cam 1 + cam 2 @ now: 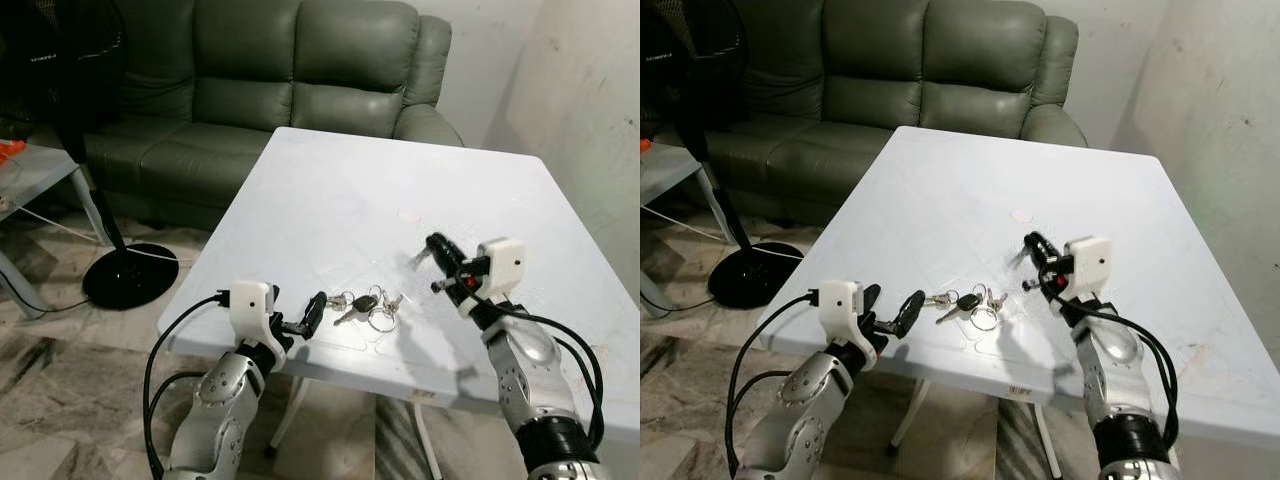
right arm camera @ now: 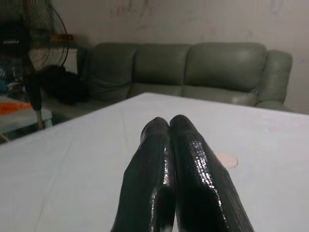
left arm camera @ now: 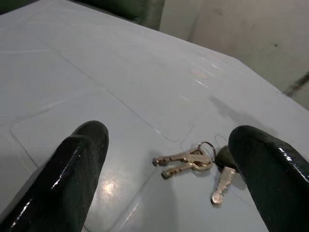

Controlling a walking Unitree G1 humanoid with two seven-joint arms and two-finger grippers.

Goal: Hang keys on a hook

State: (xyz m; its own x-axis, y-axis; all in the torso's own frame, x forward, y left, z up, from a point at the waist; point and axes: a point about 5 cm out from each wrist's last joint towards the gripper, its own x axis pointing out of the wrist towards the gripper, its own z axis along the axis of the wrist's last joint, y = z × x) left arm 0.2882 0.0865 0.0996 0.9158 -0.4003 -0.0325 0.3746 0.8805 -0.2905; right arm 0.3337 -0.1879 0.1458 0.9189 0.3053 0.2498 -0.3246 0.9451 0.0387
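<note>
At the far left a standing fan (image 1: 95,150) is resting on the floor in front of a green sofa (image 1: 290,90), both well away from the work. Nearer, the left hand (image 1: 318,312) is hovering low at the near edge of the white surface (image 1: 400,190), its two black fingers (image 3: 72,169) spread apart and holding nothing, pointing toward the keys (image 1: 365,305). The bunch is lying flat on the surface just beside that hand, close to the near edge: a few metal keys, one with a dark head, all joined on a thin ring (image 1: 381,315) and fanned out loosely.

The bunch is looking light, hard and slick, and the keys will probably be swinging and rattling once lifted, so a pinch on a single blade may be letting the rest dangle awkwardly. Gripping the dark head or the cluster right by the ring seems the surer hold, leaving the ring's loop free for a hook. Because everything is lying so flat, the fingers will likely be scraping the surface to get under it.

Further right, the right hand (image 1: 437,262) is hanging above the surface near the keys but apart from them, its fingers pressed together on nothing.
</note>
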